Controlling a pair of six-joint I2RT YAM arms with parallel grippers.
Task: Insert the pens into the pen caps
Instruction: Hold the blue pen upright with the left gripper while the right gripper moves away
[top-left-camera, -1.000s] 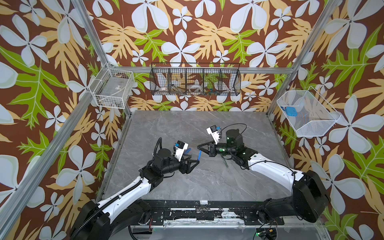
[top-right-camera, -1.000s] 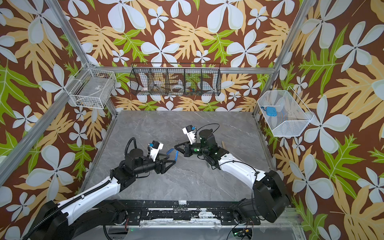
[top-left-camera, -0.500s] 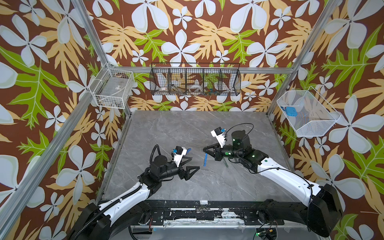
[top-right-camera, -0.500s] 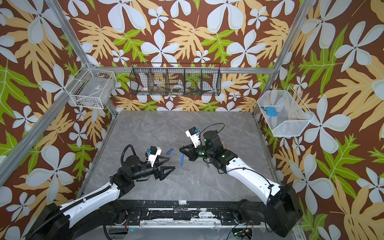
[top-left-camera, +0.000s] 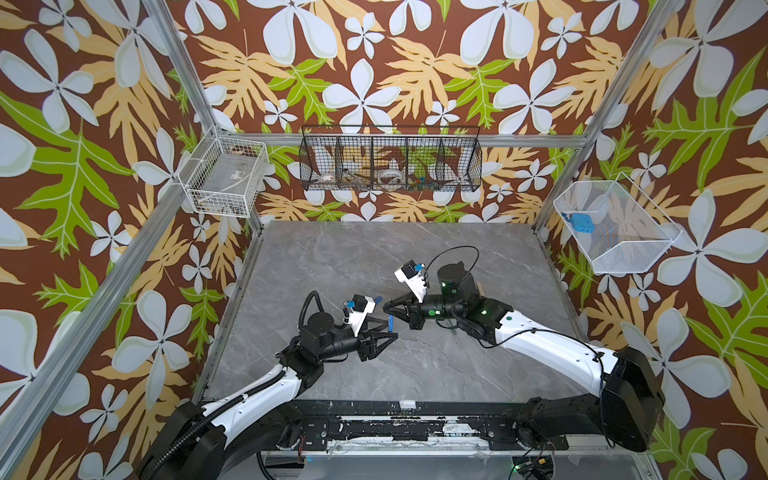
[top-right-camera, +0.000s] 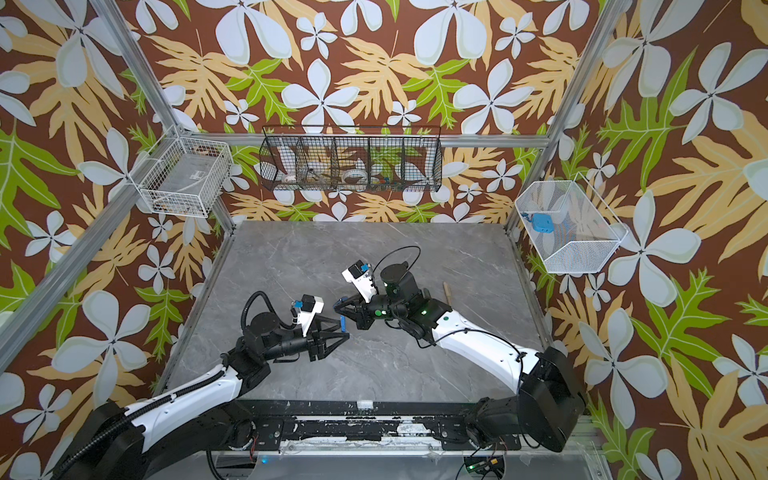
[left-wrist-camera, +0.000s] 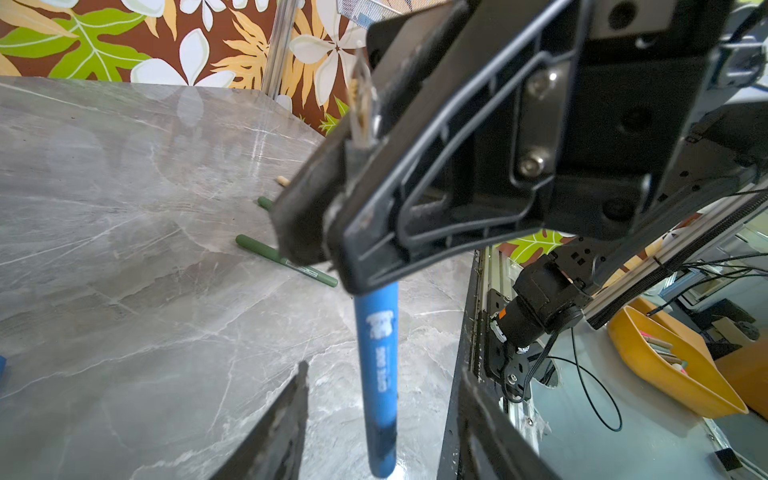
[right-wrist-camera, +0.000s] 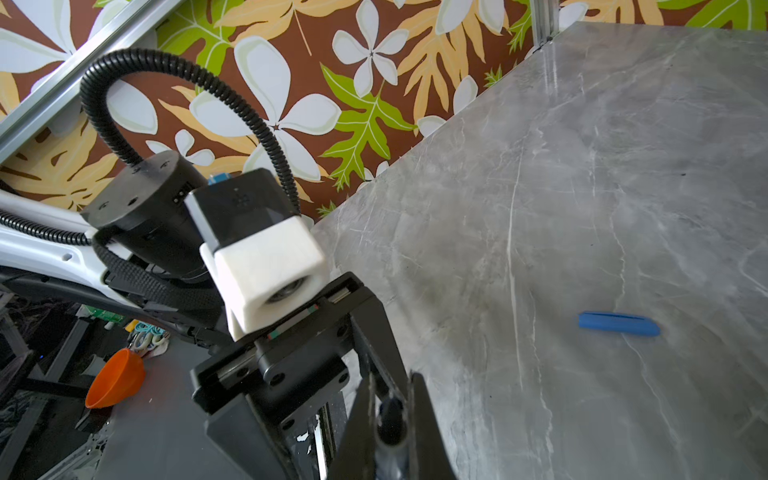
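My right gripper (top-left-camera: 388, 311) is shut on the upper end of the blue pen (top-left-camera: 391, 322), which hangs upright above the table. In the left wrist view the blue pen (left-wrist-camera: 377, 365) drops down between the fingers of my left gripper (left-wrist-camera: 384, 372). That gripper is open, with a gap on each side of the pen. In both top views the left gripper (top-right-camera: 344, 330) sits at the pen's lower end. A blue pen cap (right-wrist-camera: 619, 324) lies flat on the table beyond the grippers. Two dark green pens (left-wrist-camera: 286, 261) and a tan one (left-wrist-camera: 282, 180) lie behind the right gripper.
The grey marble table (top-left-camera: 332, 257) has a black rail along its front edge (top-left-camera: 374, 419). A tan pen (top-right-camera: 448, 291) lies by the right arm. A black wire basket (top-left-camera: 390, 166) and white baskets (top-left-camera: 224, 178) hang on the walls above the table.
The left gripper kept about the same height and is now at the pen's lower end, and its jaws narrowed. The right gripper carried the blue pen a little left, still shut on it.
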